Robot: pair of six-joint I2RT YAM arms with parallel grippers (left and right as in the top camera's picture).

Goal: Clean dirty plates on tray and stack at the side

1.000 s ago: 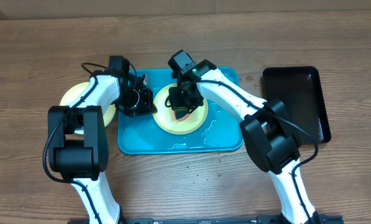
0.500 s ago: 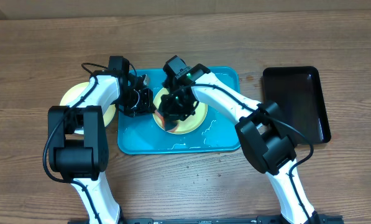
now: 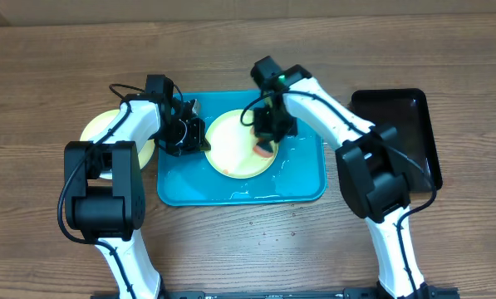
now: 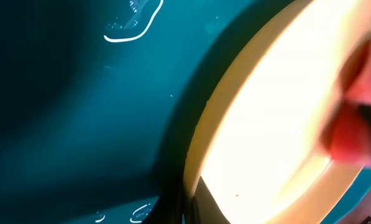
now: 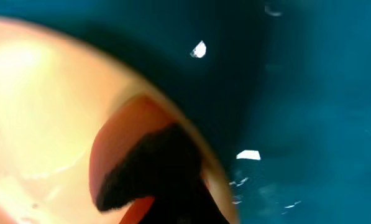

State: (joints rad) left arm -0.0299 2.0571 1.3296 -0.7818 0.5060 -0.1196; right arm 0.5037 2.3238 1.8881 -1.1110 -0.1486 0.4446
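A pale yellow-green plate (image 3: 231, 145) lies on the turquoise tray (image 3: 231, 189). My left gripper (image 3: 199, 138) is shut on the plate's left rim; the left wrist view shows the rim (image 4: 235, 106) pinched between my fingers (image 4: 188, 202). My right gripper (image 3: 267, 137) is shut on a red sponge (image 3: 266, 150) and presses it on the plate's right edge. The right wrist view shows the sponge (image 5: 120, 146) on the plate (image 5: 36, 93) under my fingers (image 5: 173, 193). A second yellow-green plate (image 3: 98, 129) lies on the table left of the tray, partly under my left arm. I see no light blue plate.
A smaller black tray (image 3: 397, 124) sits on the table to the right of the turquoise tray. Water droplets glint on the turquoise tray's floor (image 5: 309, 93). Both arms cross over the tray's upper half.
My right gripper has swept with the sponge from the plate's left-centre across to its right edge. The left gripper and the plate have stayed put.
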